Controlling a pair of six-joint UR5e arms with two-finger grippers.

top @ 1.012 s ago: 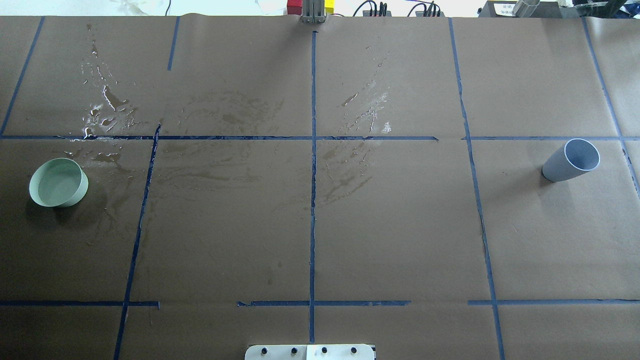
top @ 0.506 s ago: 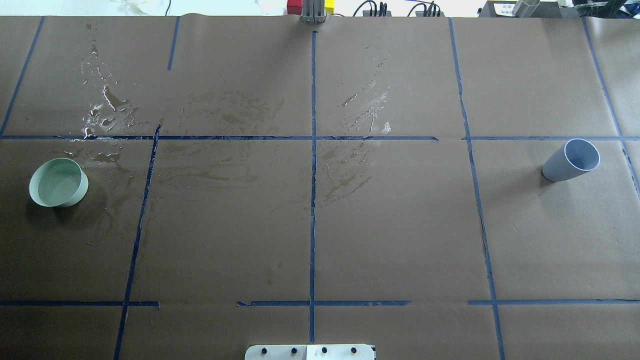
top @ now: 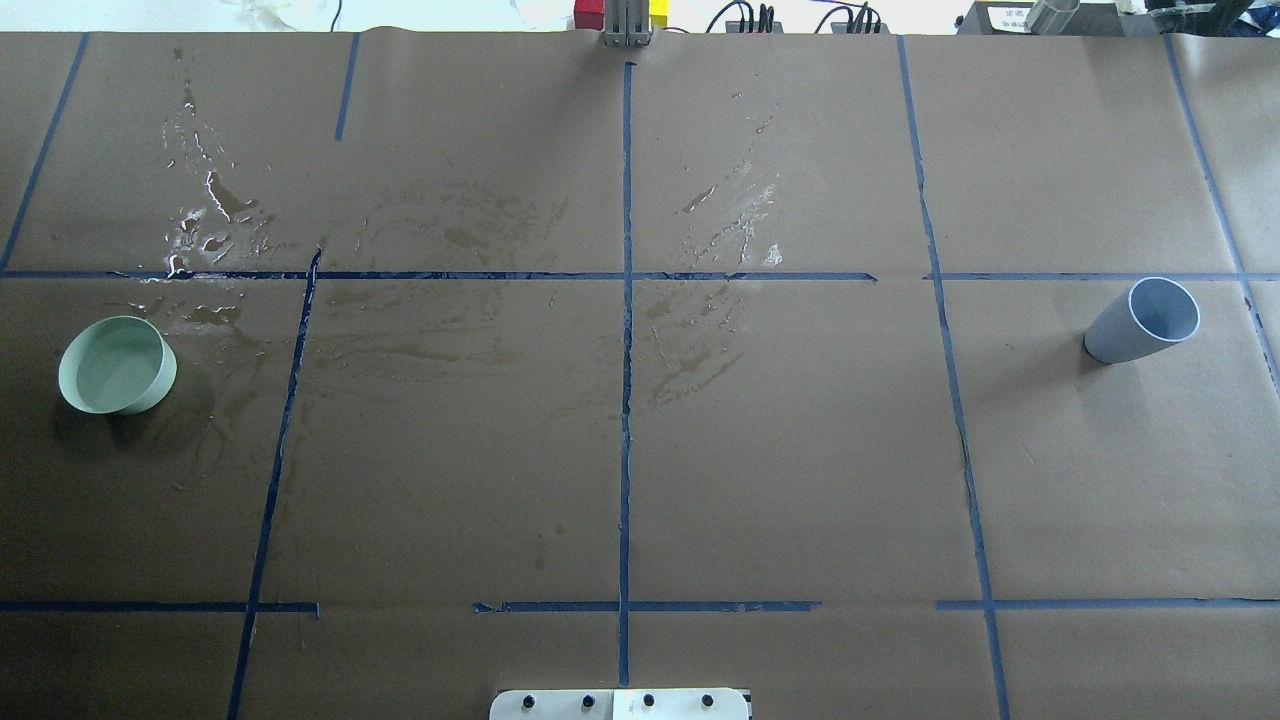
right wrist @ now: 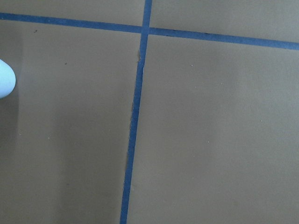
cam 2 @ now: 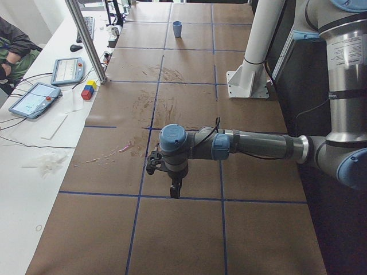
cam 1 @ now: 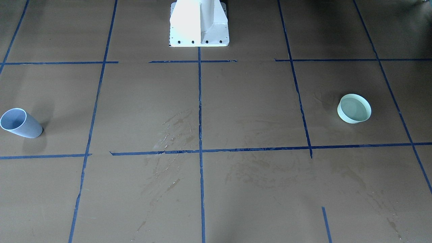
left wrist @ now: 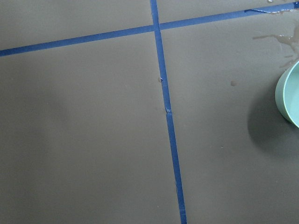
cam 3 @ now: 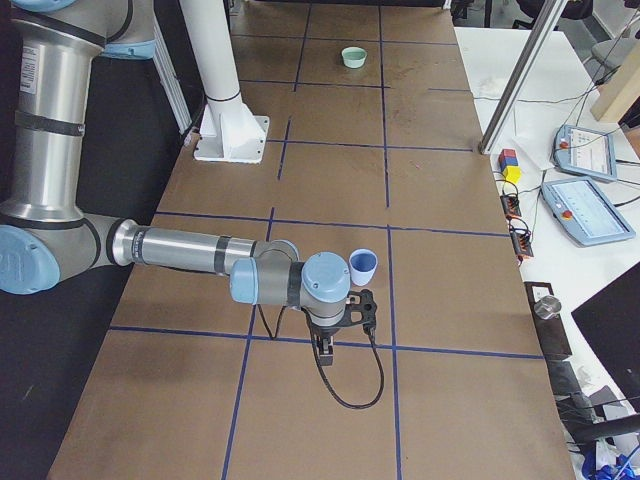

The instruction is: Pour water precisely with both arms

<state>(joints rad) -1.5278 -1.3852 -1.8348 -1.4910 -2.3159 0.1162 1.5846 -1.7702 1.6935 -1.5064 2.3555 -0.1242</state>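
A pale green bowl [top: 117, 365] stands at the table's left, with clear water [cam 1: 354, 109] in it. A blue-grey cup [top: 1143, 321] stands upright at the far right; I cannot tell what it holds. Both arms are outside the overhead and front views. In the exterior left view my left gripper [cam 2: 176, 189] hangs high over the brown board, and the arm hides the bowl. In the exterior right view my right gripper [cam 3: 325, 345] hangs just short of the cup [cam 3: 362, 266]. I cannot tell whether either is open or shut. The left wrist view catches the bowl's rim [left wrist: 289, 98]; the right wrist view catches the cup's edge [right wrist: 5, 78].
Wet smeared streaks [top: 210, 220] mark the brown board near the bowl and the centre. The white pedestal [cam 1: 199, 23] stands at the robot's edge. A metal post [cam 2: 86, 40], coloured blocks [cam 2: 88, 90] and tablets are on the far bench, where a person's sleeve [cam 2: 11, 46] shows.
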